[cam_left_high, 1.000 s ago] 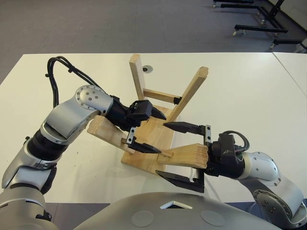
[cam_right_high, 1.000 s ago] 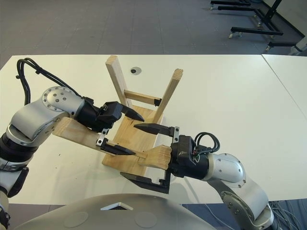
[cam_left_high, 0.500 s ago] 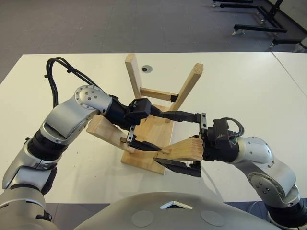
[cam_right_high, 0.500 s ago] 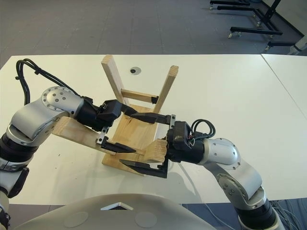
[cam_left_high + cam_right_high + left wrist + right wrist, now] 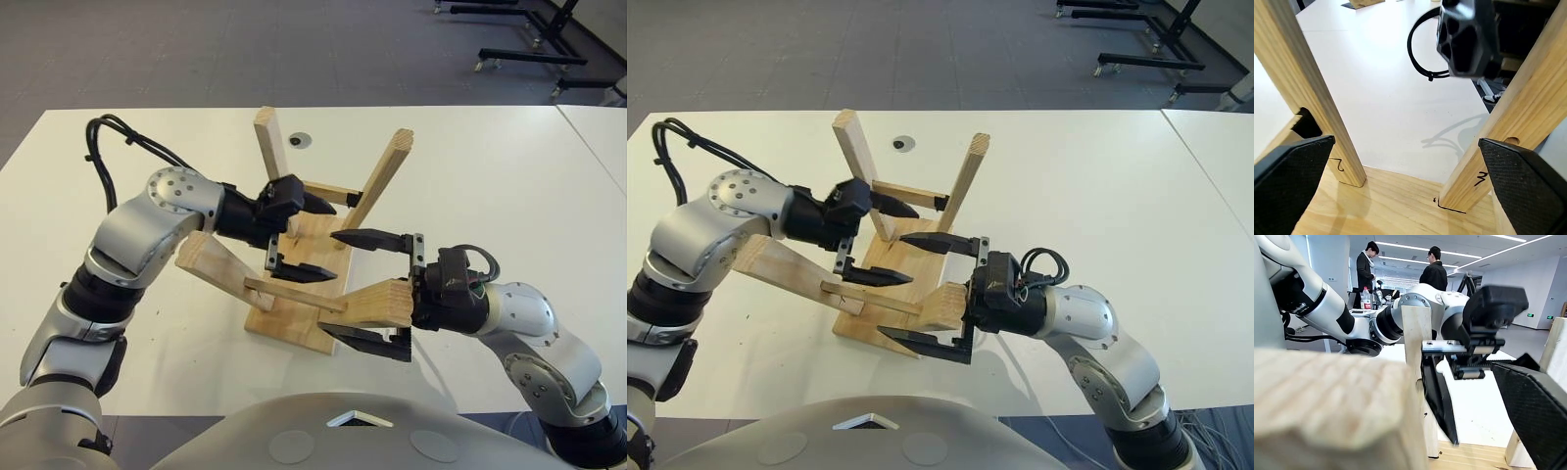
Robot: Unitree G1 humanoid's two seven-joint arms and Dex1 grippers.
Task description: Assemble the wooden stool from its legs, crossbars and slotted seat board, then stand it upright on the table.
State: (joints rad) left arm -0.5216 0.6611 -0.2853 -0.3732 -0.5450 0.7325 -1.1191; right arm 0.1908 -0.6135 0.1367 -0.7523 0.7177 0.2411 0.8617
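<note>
Looking from our left, we find the left gripper (image 5: pixel 333 240) spread wide, with the seat board (image 5: pixel 290 323) of the upturned stool (image 5: pixel 323 245) just beneath its fingers. Our right gripper (image 5: pixel 359 290) also gapes wide, the near leg (image 5: pixel 380 302) lying between its fingers, and the table (image 5: pixel 509 186) is below.

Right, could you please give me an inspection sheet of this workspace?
Surface: white table, round port near far edge.
Job's things: seat board on the table, legs up; far legs upright, joined by a crossbar; near legs leaning outward, second crossbar between them.
Clutter: nothing seen.
Grippers: left gripper open above the seat board; right gripper open, straddling the near right leg.
Cables: black cable loop at left arm; black cable at right wrist.
Surroundings: grey floor, wheeled black frames.
</note>
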